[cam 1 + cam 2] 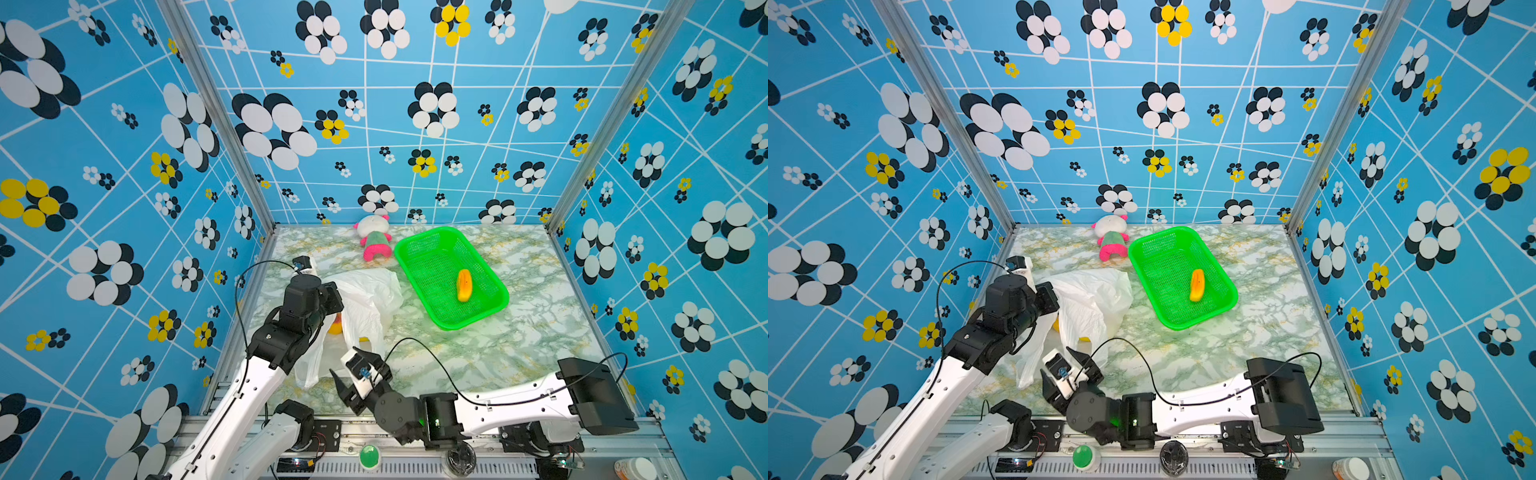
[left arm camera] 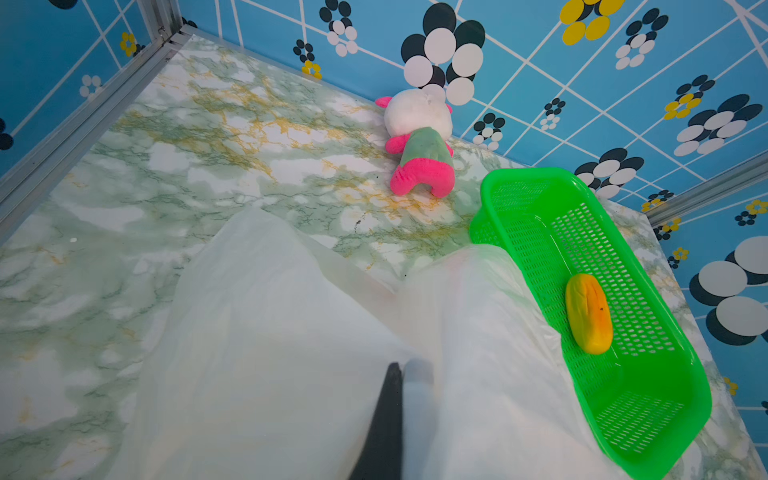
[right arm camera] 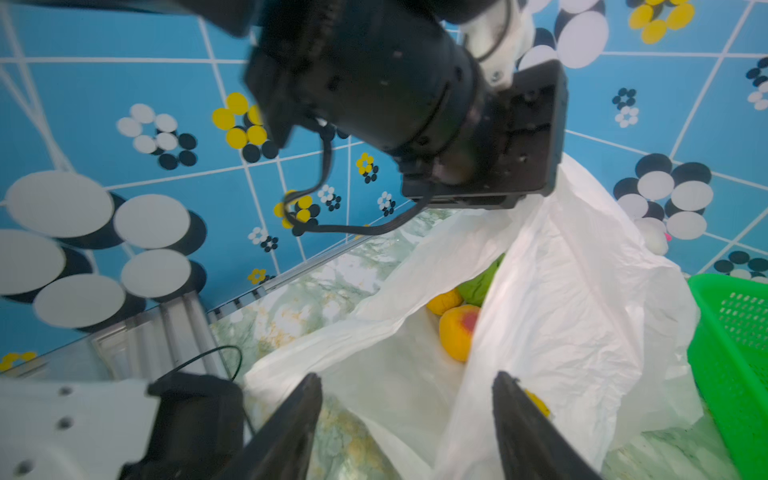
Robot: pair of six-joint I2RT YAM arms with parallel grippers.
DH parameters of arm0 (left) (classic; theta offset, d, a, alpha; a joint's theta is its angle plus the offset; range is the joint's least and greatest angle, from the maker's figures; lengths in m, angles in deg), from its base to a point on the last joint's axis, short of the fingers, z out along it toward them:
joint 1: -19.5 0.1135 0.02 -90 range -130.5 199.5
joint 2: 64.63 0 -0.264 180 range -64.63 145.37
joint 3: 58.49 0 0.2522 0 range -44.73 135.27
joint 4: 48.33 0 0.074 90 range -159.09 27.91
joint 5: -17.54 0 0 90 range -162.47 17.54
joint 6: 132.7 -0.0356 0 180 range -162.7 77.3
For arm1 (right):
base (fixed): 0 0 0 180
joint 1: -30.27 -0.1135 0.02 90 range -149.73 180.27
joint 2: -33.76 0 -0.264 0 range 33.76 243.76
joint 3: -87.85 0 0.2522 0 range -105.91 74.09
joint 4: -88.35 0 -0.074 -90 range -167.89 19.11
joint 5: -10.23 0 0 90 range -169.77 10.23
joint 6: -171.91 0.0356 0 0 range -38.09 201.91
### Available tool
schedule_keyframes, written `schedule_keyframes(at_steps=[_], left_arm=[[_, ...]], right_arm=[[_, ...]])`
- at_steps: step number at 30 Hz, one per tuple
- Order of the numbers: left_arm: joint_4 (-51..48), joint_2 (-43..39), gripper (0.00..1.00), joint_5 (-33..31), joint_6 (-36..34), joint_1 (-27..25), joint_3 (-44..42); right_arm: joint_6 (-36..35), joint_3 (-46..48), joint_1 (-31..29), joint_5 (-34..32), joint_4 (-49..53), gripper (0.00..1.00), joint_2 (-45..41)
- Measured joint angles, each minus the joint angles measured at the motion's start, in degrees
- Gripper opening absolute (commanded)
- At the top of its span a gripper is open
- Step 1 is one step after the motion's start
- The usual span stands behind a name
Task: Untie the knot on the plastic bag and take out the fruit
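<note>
The thin white plastic bag (image 1: 365, 299) lies at the table's left, its mouth lifted and gaping. My left gripper (image 2: 405, 368) is shut on a fold of the plastic bag (image 2: 270, 332), one finger veiled behind the film. My right gripper (image 3: 407, 378) stands open just in front of the bag's mouth, with nothing between its fingers; in a top view the right gripper (image 1: 349, 368) sits near the bag's front edge. Inside the bag I see a yellow-red fruit (image 3: 457, 332), an orange one (image 3: 444, 300) and a green one (image 3: 482, 282). The knot is out of view.
A green mesh basket (image 1: 399, 253) stands right of the bag and holds one yellow-orange fruit (image 1: 464, 284). A white, pink and green plush doll (image 1: 374, 237) lies by the back wall. Patterned walls close in the back and both sides.
</note>
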Motion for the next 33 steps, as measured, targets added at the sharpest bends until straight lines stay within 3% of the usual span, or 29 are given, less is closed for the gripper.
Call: schedule_keyframes(at_steps=[6,9,14,18,26,33], left_arm=[[-0.02,-0.04,0.0,0.02,0.0,0.59,0.0],[-0.33,-0.07,0.0,0.0,0.02,0.76,0.11],[-0.48,-1.05,0.0,-0.2,0.39,1.07,0.2],[-1.01,-1.84,0.0,-0.28,0.7,1.11,0.33],[-1.95,-2.16,0.0,-1.33,1.05,1.4,0.33],[-3.34,-5.97,0.0,-4.26,1.53,1.49,0.28]], right_arm=[[-5.35,-1.11,-5.55,-2.36,-3.39,0.53,-0.35],[-3.48,-4.13,-5.01,-3.72,-3.48,0.46,3.15],[2.1,-4.92,-3.48,-7.1,-3.13,0.44,12.59],[10.45,-3.48,1.79,-7.32,2.73,0.41,15.39],[25.09,-6.49,15.34,-6.32,13.53,0.44,17.33],[29.75,-16.0,22.95,-3.96,21.62,0.48,24.94]])
